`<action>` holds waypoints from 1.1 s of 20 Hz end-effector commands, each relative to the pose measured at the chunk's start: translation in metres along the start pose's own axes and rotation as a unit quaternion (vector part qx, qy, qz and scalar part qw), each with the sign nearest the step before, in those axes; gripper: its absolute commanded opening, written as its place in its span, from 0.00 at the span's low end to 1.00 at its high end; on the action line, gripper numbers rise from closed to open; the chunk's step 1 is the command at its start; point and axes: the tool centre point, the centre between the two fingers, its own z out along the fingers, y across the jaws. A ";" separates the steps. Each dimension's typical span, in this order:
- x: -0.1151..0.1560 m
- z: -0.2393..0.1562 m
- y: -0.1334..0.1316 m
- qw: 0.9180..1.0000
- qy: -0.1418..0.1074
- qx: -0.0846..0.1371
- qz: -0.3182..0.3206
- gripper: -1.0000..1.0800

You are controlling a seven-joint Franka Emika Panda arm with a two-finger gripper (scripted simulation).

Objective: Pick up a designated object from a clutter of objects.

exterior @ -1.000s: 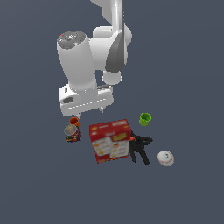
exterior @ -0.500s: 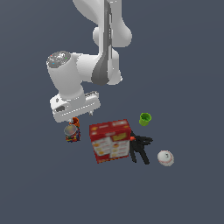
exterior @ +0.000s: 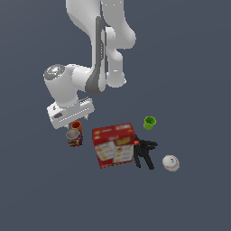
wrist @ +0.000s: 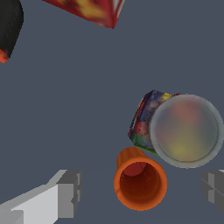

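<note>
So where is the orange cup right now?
The orange cup stands on the exterior view's left, just under the gripper, right beside the can and left of the red box. In the wrist view it sits between the open fingers.

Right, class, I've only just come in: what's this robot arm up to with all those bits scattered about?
A simulated arm is going for the small orange cup, which stands upright beside a silver-topped can. Its end effector is open, with one finger on each side of the cup, and has not gripped it yet. The red box, green cup, black tool and baseball lie untouched off to one side.
</note>
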 end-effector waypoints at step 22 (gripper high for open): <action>-0.030 0.047 0.009 1.000 -0.005 -0.001 -0.031 0.96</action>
